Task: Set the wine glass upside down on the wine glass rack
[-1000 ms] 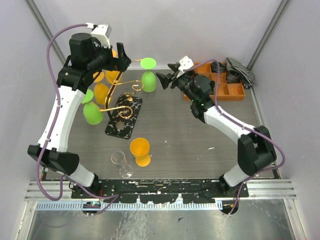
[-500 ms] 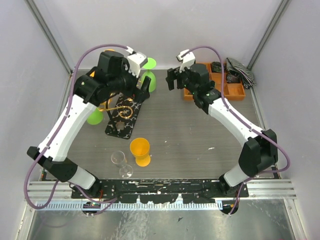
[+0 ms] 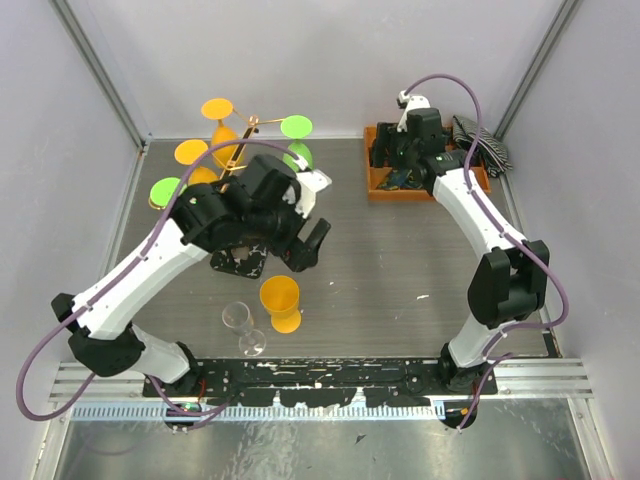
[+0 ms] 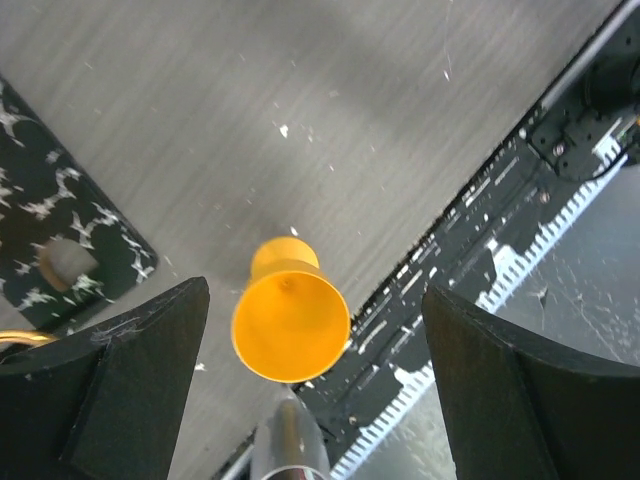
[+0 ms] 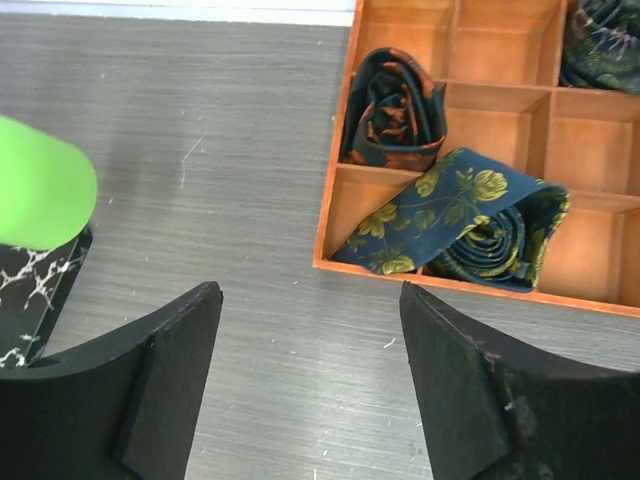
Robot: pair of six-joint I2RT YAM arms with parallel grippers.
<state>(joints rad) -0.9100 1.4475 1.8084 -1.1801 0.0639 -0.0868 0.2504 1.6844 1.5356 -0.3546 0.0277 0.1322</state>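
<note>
Left arm (image 3: 150, 270): base at 7 o'clock in the top view, reaching inward toward 1 o'clock, wrist bent near mid-frame. Left pincer (image 3: 310, 245) points toward 4 o'clock; in its wrist view (image 4: 315, 290) the jaws stand wide apart, nothing gripped between them.

Right arm (image 3: 480, 215): base at 5 o'clock, elbow out at 3 o'clock, forearm stretched toward 11 o'clock. Right pincer (image 3: 387, 165) sits at 1 o'clock in the frame, tilted downward; jaws parted (image 5: 310, 300), holding nothing.
</note>
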